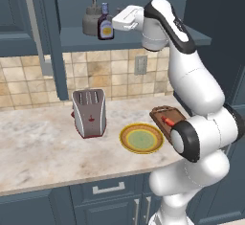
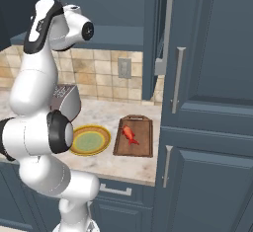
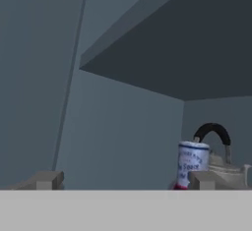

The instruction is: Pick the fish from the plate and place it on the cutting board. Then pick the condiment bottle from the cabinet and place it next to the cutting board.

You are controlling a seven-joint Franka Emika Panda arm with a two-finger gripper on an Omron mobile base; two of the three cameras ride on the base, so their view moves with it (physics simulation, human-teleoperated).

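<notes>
Brown condiment bottle [image 1: 105, 23] in cabinet [image 1: 143, 38]

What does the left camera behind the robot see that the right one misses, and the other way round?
The left base view alone shows the condiment bottle and a grey kettle on the cabinet shelf, with the open gripper beside the bottle. The right base view shows more of the tall cupboard doors. Both show the toaster, the plate and the fish lying on the cutting board.

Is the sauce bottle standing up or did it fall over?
Standing up. The condiment bottle sits upright on the cabinet shelf, cap on top, beside the grey kettle.
</notes>
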